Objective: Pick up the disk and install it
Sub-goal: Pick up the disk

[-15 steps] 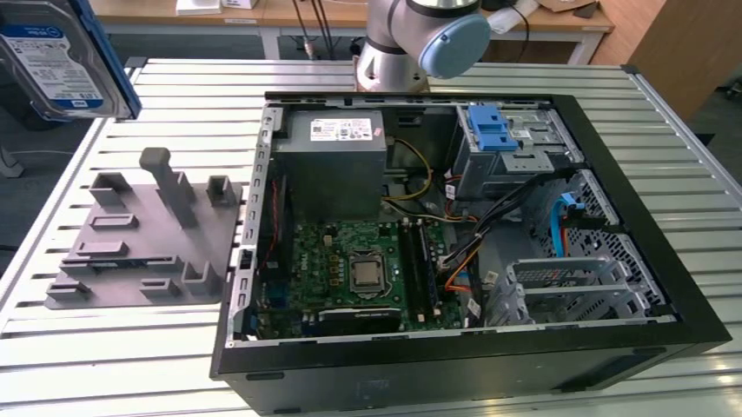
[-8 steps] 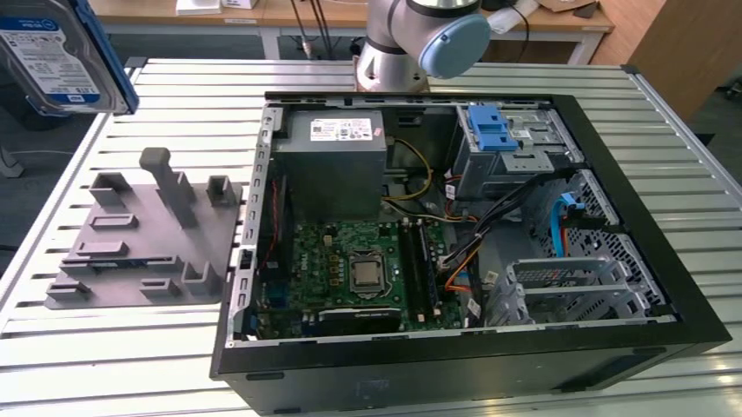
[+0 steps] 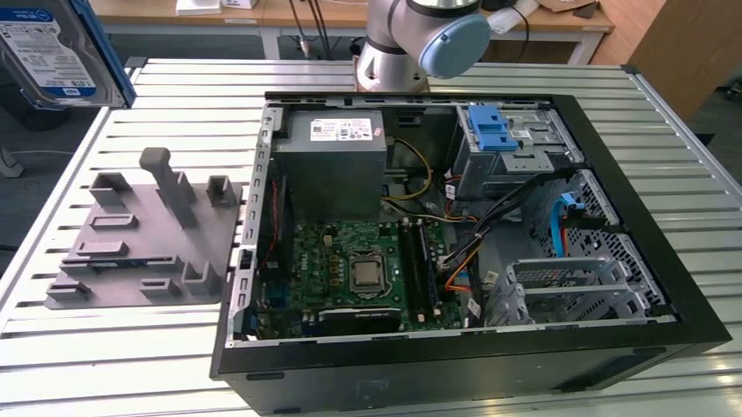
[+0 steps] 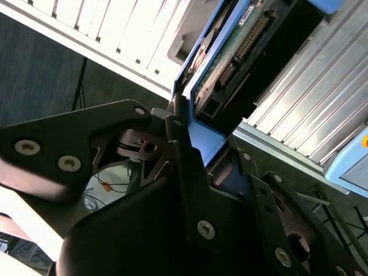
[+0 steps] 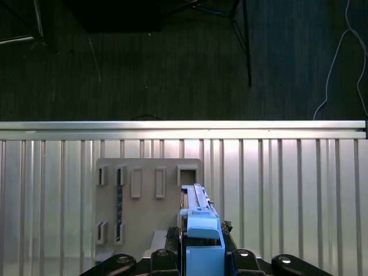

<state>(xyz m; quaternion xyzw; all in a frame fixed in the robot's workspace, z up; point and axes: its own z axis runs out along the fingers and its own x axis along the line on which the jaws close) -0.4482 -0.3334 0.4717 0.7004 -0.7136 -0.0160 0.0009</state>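
The disk (image 3: 52,48) hangs in the air, well above the table (image 3: 116,347), out over the end of it at the exterior view's left, near the far corner. It is carried edge-up, with its labelled face towards the exterior camera. In the second wrist view the gripper (image 4: 210,149) has its jaws closed most of the way onto the blue bracket (image 4: 204,141) that wraps the disk. The black fingers (image 4: 183,161) press on the plastic from both sides and do not touch the metal body. Below, in the first wrist view, lies the grey fixture (image 5: 144,195) with its row of slots, flat on the table slats. So the disk is out of the fixture and not yet in the open computer case (image 3: 635,200), which sits well apart towards the exterior view's right. The weak point, to my eye, is that the hold is on plastic only and high on the part. The bracket could flex or unclip, or the disk could swing in the grip, and a small tilt would jam it at the mouth of the empty bare-metal drive cage. The loose cables (image 3: 464,252) beside that cage could also snag a corner of the disk.
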